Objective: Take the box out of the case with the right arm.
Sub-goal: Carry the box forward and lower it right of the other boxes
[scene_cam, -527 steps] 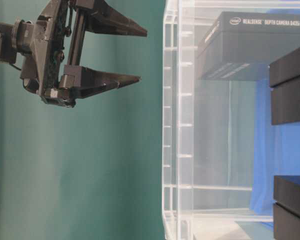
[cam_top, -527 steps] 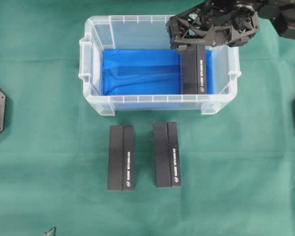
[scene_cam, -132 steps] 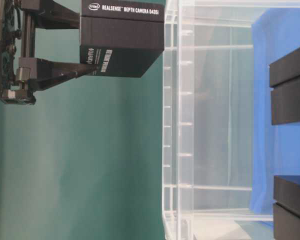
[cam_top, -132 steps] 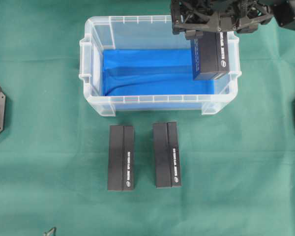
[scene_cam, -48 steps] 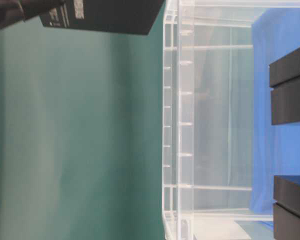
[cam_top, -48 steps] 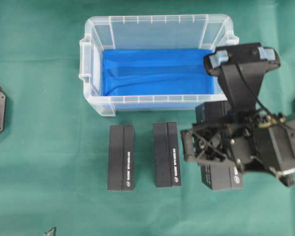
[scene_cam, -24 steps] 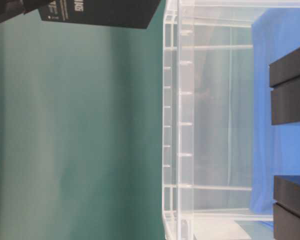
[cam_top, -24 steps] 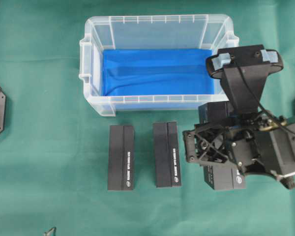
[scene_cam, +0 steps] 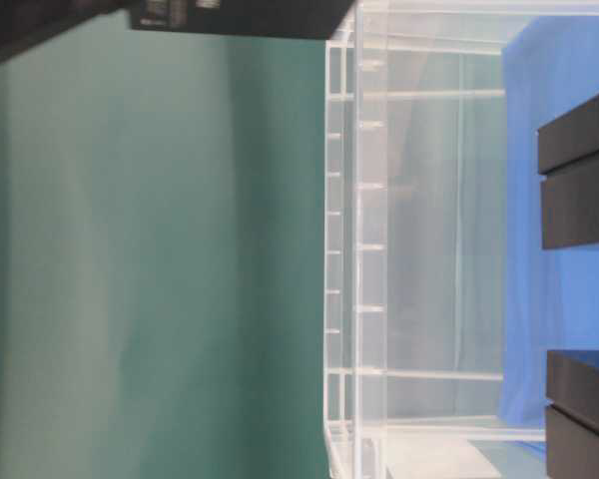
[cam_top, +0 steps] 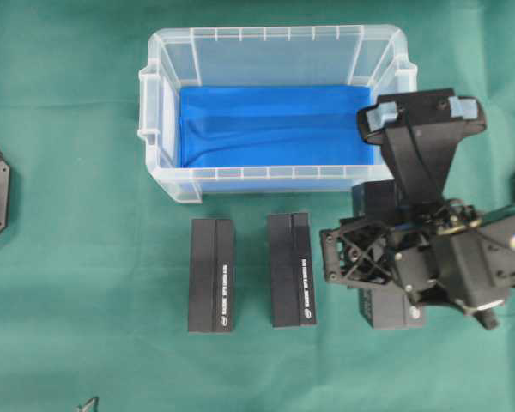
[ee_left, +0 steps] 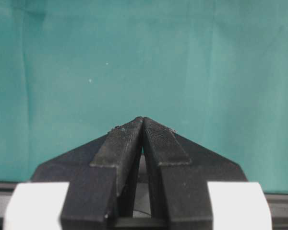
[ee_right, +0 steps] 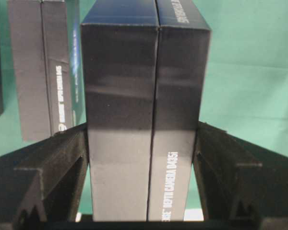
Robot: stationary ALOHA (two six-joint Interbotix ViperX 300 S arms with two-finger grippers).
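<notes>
One box (ee_right: 145, 115) being clamped by right gripper (ee_right: 144, 158); lowering level, at 3 o'clock of two boxes (cam_top: 252, 272), before releasing.

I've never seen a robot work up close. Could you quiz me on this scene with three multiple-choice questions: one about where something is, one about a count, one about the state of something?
1. Where is the held box?
A. inside the case
B. outside the case, over the green cloth beside the two lying boxes
C. on top of another box

2. How many black boxes show in the overhead view?
A. two
B. three
C. five

3. How is the left gripper?
A. shut, holding nothing
B. wide open
C. shut on a box

Answers:
1 B: the case shows only its blue bottom, and the box is in front of it.
2 B: two boxes lie on the cloth, and one is in the right gripper.
3 A: its fingertips meet with nothing between them.
</notes>
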